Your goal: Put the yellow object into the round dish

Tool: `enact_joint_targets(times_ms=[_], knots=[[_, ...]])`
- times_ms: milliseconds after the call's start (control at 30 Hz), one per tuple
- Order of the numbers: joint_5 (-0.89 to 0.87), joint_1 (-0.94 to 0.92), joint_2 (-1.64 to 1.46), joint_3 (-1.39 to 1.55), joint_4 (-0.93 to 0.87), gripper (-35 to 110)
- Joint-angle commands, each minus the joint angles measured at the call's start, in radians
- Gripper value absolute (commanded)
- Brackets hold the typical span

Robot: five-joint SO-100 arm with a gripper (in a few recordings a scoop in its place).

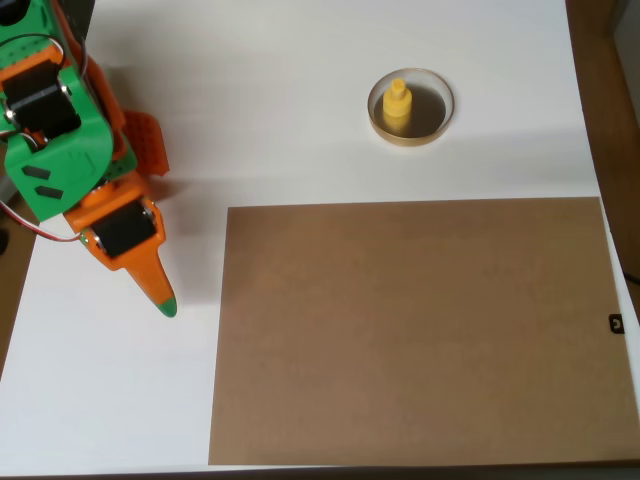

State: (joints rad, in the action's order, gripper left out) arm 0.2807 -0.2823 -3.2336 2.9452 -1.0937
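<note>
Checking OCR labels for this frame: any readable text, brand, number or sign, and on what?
None readable.
Small black mark at the right edge of the brown sheet: too small to read.
No lettering on the yellow object, the round dish, or the claw.

lab bench | white table (300,120) | brown board (420,330)

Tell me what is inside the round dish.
The yellow object stands upright inside the round dish, toward its left side. The dish floor directly beneath it is covered.
</note>
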Motion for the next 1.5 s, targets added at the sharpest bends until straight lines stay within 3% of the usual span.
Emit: enact_joint_targets(times_ms=[0, 300, 1467], knots=[[-0.051, -0.041, -0.029, 0.002, 0.015, 0], [-0.273, -0.130, -0.031, 0.008, 0.055, 3], [-0.279, -0.130, -0.031, 0.009, 0.063, 3]])
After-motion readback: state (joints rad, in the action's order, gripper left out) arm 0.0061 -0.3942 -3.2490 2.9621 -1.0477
